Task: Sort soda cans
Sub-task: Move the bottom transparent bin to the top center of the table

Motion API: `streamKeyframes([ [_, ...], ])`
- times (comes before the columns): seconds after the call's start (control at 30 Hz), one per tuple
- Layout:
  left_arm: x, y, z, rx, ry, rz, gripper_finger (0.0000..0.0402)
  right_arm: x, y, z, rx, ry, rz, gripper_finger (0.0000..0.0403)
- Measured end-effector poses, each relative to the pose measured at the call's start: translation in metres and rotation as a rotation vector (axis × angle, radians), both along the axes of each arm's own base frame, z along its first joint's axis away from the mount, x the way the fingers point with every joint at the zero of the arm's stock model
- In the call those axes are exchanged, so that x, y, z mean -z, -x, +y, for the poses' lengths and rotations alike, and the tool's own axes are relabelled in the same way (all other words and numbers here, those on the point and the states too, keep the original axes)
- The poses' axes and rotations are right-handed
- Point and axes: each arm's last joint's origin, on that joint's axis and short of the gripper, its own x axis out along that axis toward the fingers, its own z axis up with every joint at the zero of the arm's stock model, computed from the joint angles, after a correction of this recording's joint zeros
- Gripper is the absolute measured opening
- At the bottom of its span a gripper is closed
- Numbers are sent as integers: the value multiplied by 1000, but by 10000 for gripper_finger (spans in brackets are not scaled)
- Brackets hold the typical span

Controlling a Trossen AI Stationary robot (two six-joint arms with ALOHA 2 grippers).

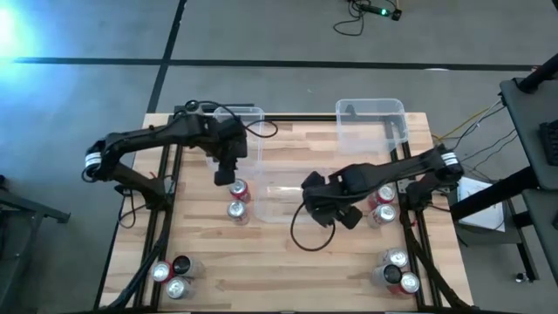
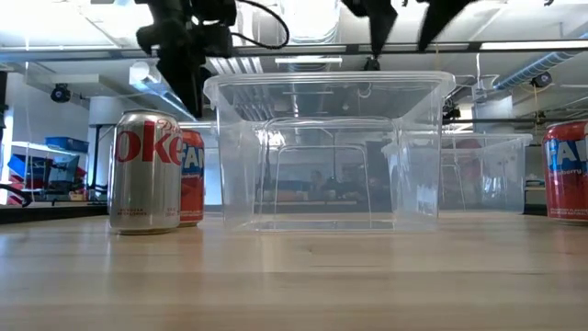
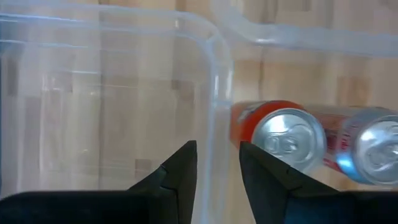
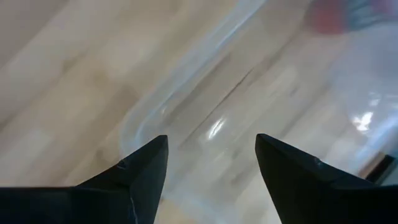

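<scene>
The left gripper (image 1: 228, 174) is hanging with fingers narrowly parted just above a red can (image 1: 239, 191) and a silver can (image 1: 235, 210), beside the middle clear bin (image 1: 283, 214). The right gripper (image 1: 336, 212) is hovering spread wide at that bin's other edge, near more cans (image 1: 382, 205).

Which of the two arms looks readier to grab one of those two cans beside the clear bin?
Probably the left. Its gripper hangs just above the red can and silver can. The right gripper hovers open across the clear bin.
</scene>
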Motion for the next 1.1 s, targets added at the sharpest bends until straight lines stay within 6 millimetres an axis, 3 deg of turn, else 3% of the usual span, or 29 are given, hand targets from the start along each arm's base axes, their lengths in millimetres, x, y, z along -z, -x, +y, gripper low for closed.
streamKeyframes([
  [0.3, -22, 21, -7, -34, -4, -73, 106, 12, 4, 6, -153, 95, 213, 233],
  [0.6, -34, 41, -17, -44, 0, -386, 106, 29, 5, -1, -306, 154, 281, 240],
  [0.8, -28, 54, -21, -49, -10, -433, 106, 46, 2, -9, -291, 140, 279, 206],
  [1.1, -23, 58, -22, -57, -1, -410, 106, 54, 10, -3, -308, 81, 345, 120],
])
